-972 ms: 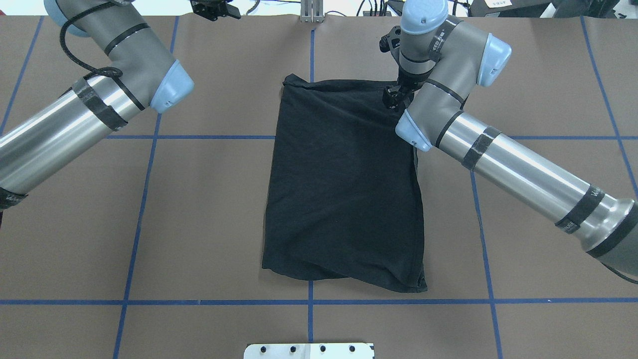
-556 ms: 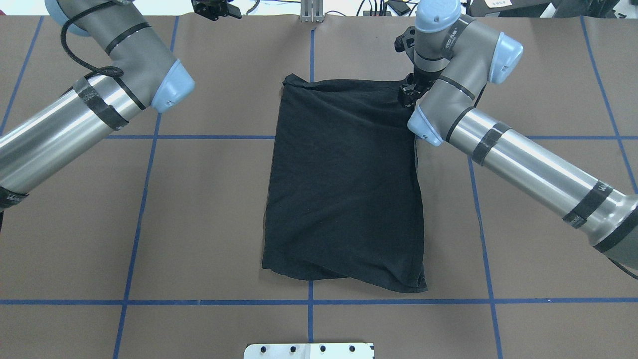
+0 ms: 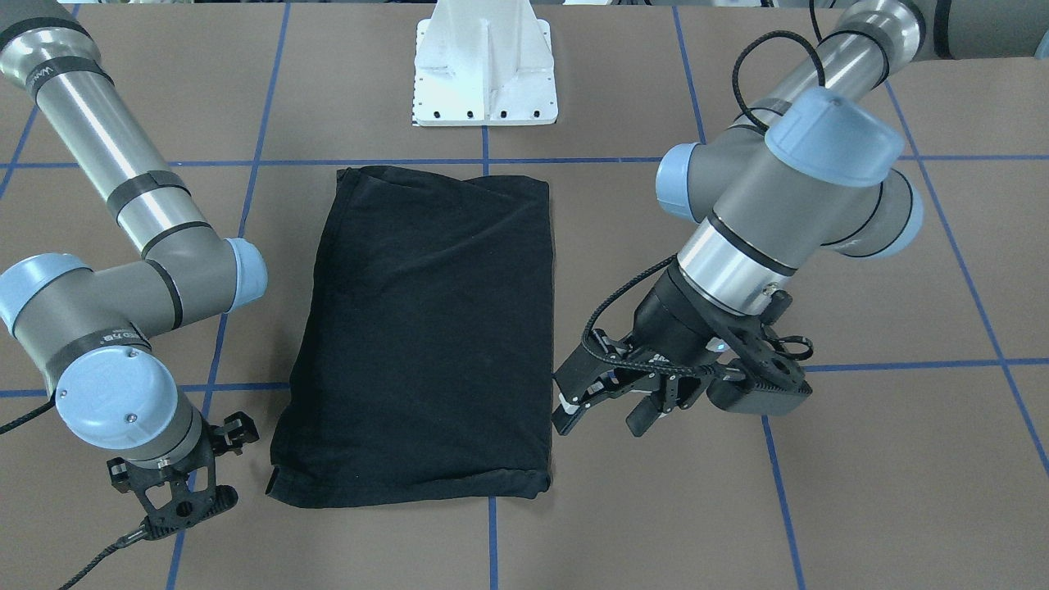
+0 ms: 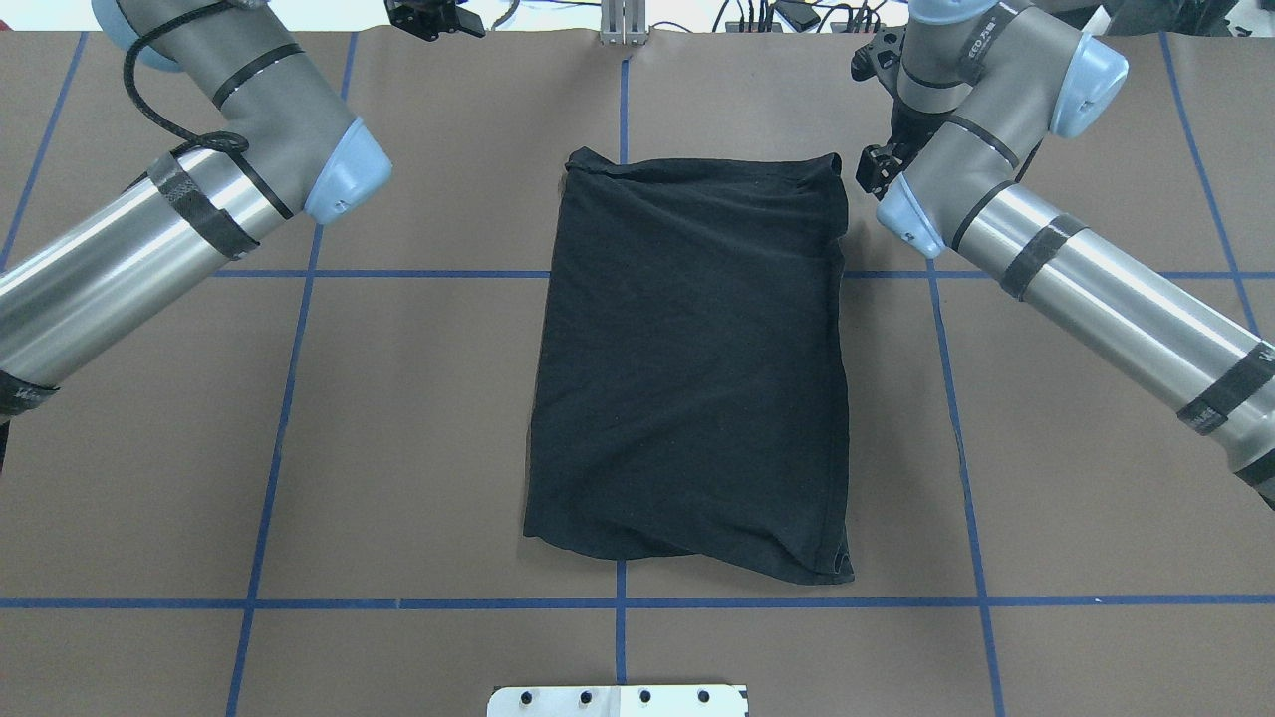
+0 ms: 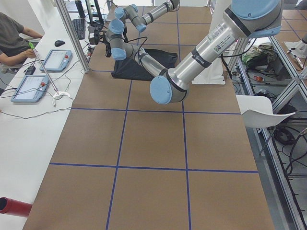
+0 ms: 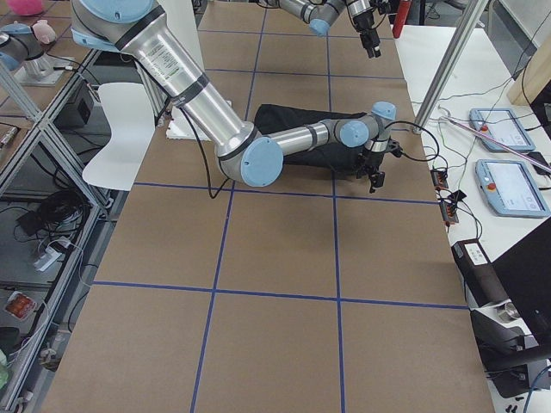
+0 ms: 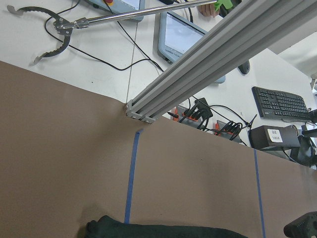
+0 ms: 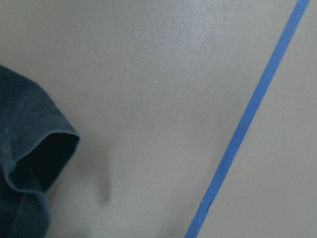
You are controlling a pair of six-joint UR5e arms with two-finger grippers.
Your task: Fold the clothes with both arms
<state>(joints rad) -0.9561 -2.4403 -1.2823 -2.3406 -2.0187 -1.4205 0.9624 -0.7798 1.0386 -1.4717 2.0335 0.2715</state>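
The clothes are one black T-shirt [image 4: 687, 368], folded into a tall rectangle and lying flat mid-table [image 3: 426, 328]; no print shows. My right gripper [image 4: 875, 169] hangs just off the shirt's far right corner, apart from the cloth, and stands open and empty [image 3: 180, 459]. In the right wrist view that shirt corner [image 8: 25, 163] lies at the lower left on bare brown paper. My left gripper [image 3: 606, 406] hovers open beside the shirt's far left corner, holding nothing. In the left wrist view the shirt's far edge [image 7: 148, 230] shows at the bottom.
The white pedestal base [image 3: 483, 74] stands at the near edge. Blue tape lines [image 4: 620, 602] grid the brown table cover. An aluminium post [image 7: 198, 64], tablets and a keyboard [image 7: 280, 101] lie beyond the far edge. A person [image 5: 12, 38] sits at that side desk.
My right gripper has come off the shirt's far right corner and moved right and away, leaving the corner curled up and gaping open. The left arm has barely moved.
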